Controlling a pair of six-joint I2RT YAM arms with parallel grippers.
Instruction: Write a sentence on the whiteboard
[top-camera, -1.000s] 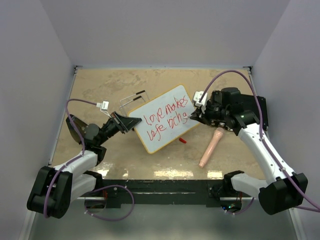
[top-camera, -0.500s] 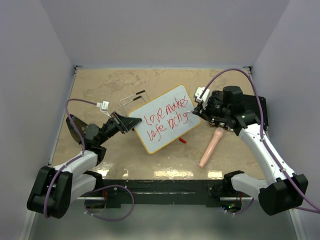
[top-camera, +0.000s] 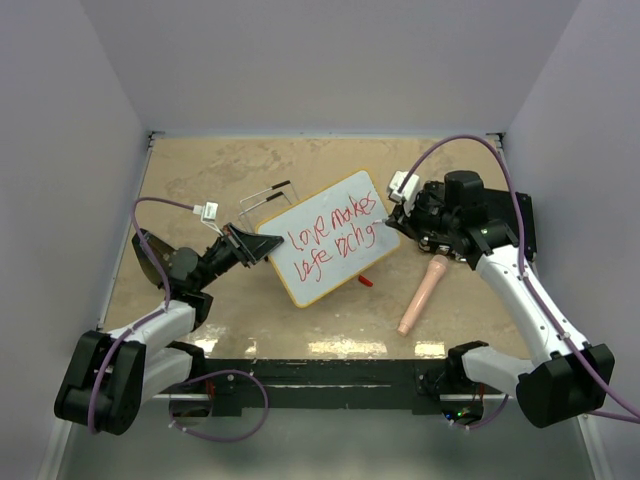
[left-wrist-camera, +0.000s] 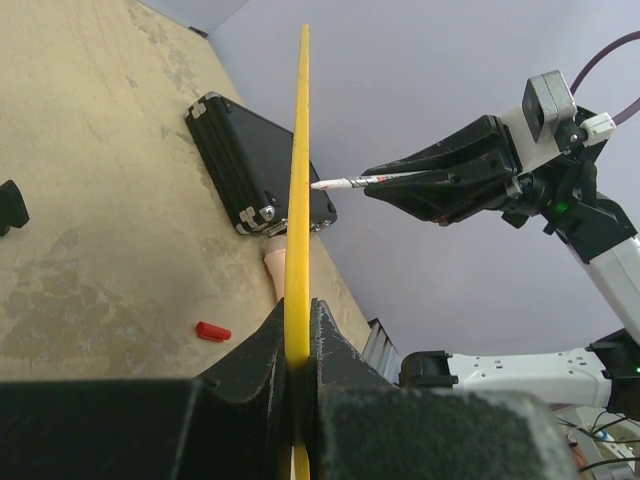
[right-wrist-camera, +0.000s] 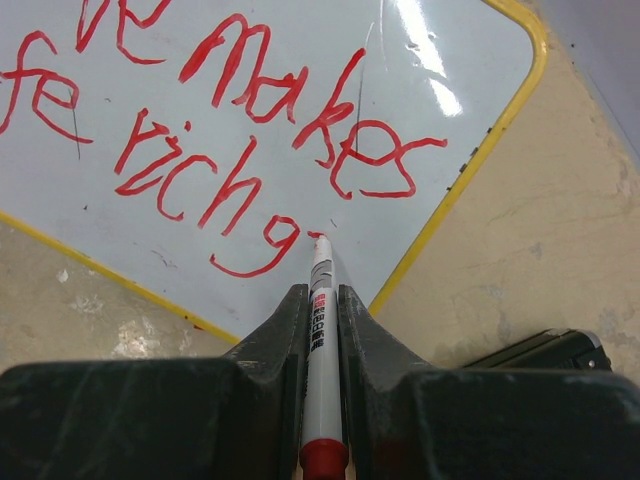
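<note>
The right claw (right-wrist-camera: 320, 290) is clenched on a slim white marker (right-wrist-camera: 321, 268), barrel pinched between the black fingers, red end cap toward the wrist. The tip sits at the whiteboard (top-camera: 300, 282), at or just off its face, right after the last curl of the lower line. The sentence (right-wrist-camera: 250, 150) runs in two red lines, loose handwriting, close to the board's right rim.

The left claw (left-wrist-camera: 298, 322) is clamped on the board's yellow rim at the opposite, left corner. Its wrist view shows the board edge-on, thin and straight.

The board probably handles as light and stiff, with a glossy, slippery face that mirrors the lamps. Held at one corner only, it could swing or flex under pen pressure, so strokes should stay gentle. The rim is the right place to grip: the plastic edge gives purchase, and fingers on the face would smear wet ink.

Beyond the board's right rim lies a black hard case (left-wrist-camera: 260, 165) with metal corners. Below the board are a small red cap (top-camera: 366, 281) and a beige tapered handle (top-camera: 420, 295). The table (top-camera: 200, 180) is mottled tan, stone-like.
</note>
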